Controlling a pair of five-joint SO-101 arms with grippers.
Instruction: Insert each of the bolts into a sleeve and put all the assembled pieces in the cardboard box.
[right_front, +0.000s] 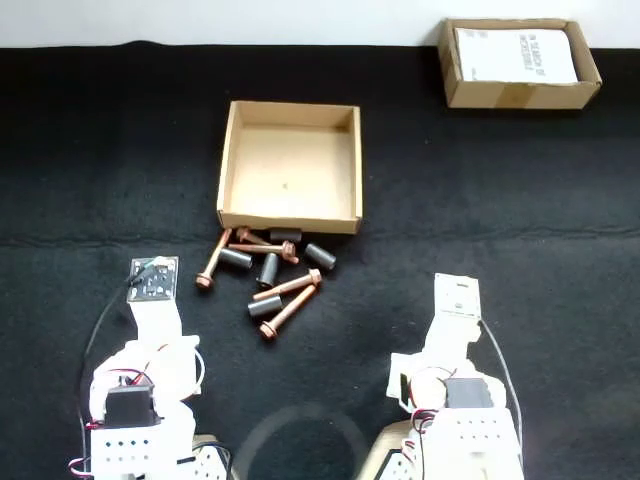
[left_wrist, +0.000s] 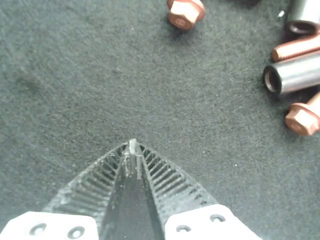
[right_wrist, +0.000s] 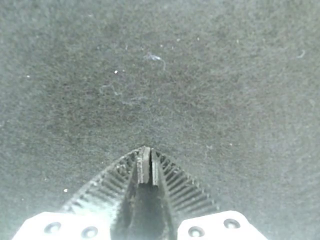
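Your black mat (right_front: 520, 200) carries the open cardboard box (right_front: 232, 170), which is empty. Your left gripper (left_wrist: 132, 146) and right gripper (right_wrist: 145, 152) sit low over bare mat, fingers pressed together, gripping nothing. Loose bolts (right_front: 288, 310) and sleeves (right_front: 237, 259) lie scattered just beside the box, on the arms' side.

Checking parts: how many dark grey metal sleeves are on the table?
5 dark grey sleeves: one by the cardboard box, one rightmost, two mid-pile, one nearest the arms. More may hide.
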